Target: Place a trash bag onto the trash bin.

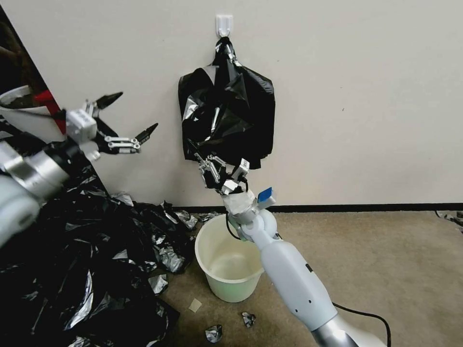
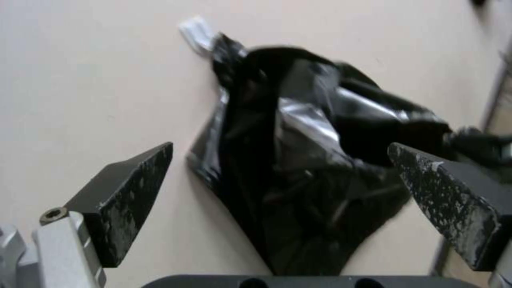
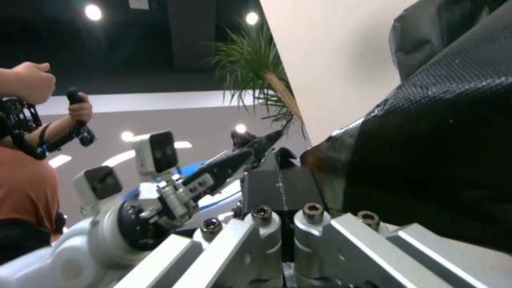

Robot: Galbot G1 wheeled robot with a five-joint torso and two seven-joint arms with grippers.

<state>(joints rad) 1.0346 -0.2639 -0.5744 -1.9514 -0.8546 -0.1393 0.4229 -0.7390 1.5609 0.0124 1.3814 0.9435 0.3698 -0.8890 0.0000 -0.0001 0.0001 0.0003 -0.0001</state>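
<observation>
Cream-white trash bin (image 1: 230,270) stands unlined below the wall hook (image 1: 224,24), where black bags (image 1: 226,113) hang; right gripper (image 1: 223,166) nips their lower edge (none freed), left gripper (image 1: 128,115) spread wide beside them.

The glossy black trash bag (image 1: 226,113) hangs crumpled on the wall — directly below stands the cream-white trash bin (image 1: 230,265), upright on carpet.

Glossy black bag stack (image 1: 226,113) with silvery glints hangs from a white hook (image 1: 224,24) on a cream wall (image 1: 361,96); cream-white trash bin (image 1: 230,260); beige carpet (image 1: 386,260); black baseboard (image 1: 366,207); black film heap (image 1: 77,270) streaked silver
</observation>
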